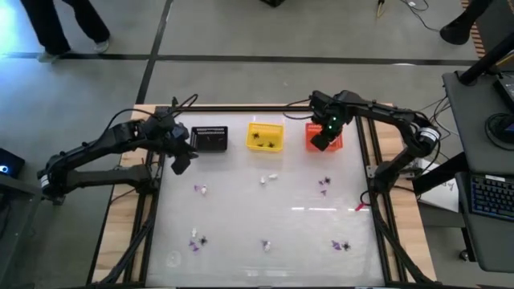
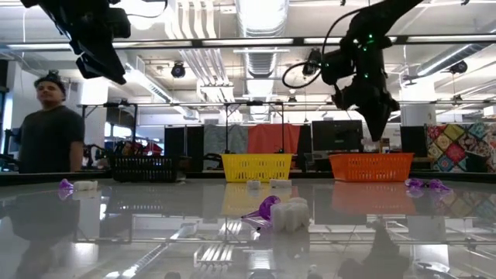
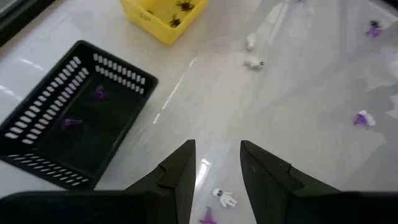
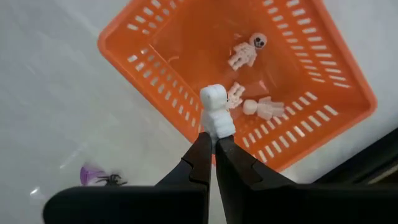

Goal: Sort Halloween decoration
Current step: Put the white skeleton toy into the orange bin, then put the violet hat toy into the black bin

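- Right wrist view: we see the right claw (image 4: 213,140) pressed shut on a small white figure (image 4: 216,112). It looks like a wee mummy or skeleton toy. It sticks straight out past the finger tips, long way in line w/ the fingers.
- The orange basket (image 4: 314,118) is right under that white figure. The figure hangs above the inside of the basket, near one wall. Skeleton toys (image 4: 246,52) already lie on the basket floor.
- High view: the right claw (image 1: 321,138) sits above the orange basket (image 1: 338,146) at the back of the table, so we think white ones go there. Next move, we guess: let go & it drops straight in. It's close to the wall tho, so it could bump the rim.
- The left claw (image 3: 217,168) is spread apart & holds nothing. It hangs above the table beside the black basket (image 3: 37,112), which has purple bits (image 3: 70,123) in it.
- Just under the left claw lie a tiny white skeleton (image 3: 224,198) & a purple bit (image 3: 208,217), so the left arm is nearer to those.
- The yellow basket (image 1: 265,136) in the middle holds black spiders (image 3: 180,6).
- More trinkets (image 1: 199,190) are spread over the table (image 1: 241,217), in small clusters, in purple & white. Lots left to sort.
- Low view: a person (image 2: 48,132) stands in the room behind the table.
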{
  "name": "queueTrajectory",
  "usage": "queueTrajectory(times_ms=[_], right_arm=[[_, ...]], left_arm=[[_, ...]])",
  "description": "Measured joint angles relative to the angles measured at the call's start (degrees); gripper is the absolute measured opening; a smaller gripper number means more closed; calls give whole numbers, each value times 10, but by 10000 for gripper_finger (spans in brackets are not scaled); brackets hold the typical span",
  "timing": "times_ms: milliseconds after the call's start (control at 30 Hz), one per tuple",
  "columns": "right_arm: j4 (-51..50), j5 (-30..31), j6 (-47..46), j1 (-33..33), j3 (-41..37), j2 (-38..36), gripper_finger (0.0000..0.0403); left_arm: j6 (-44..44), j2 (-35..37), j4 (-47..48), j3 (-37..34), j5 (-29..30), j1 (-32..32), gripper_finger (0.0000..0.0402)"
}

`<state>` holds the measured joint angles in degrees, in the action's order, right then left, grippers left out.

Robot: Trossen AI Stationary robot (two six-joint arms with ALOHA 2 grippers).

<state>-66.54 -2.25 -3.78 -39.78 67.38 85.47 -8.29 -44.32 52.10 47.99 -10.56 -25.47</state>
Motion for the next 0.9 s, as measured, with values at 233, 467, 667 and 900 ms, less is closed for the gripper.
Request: queueTrajectory(times_ms=[233, 467, 667, 900], right_arm=[[26, -8, 10, -29, -19, 0, 9], [56, -7, 9, -38, -33, 0, 34], [56, -7, 8, -38, -37, 0, 84], [51, -7, -11, -38, -2, 0, 117]], left_arm=[[0, -25, 0, 0, 11, 0, 109], [0, -49, -7, 0, 10, 0, 108], [0, -51, -26, 0, 6, 0, 107], [-2, -63, -36, 0, 6, 0, 107]])
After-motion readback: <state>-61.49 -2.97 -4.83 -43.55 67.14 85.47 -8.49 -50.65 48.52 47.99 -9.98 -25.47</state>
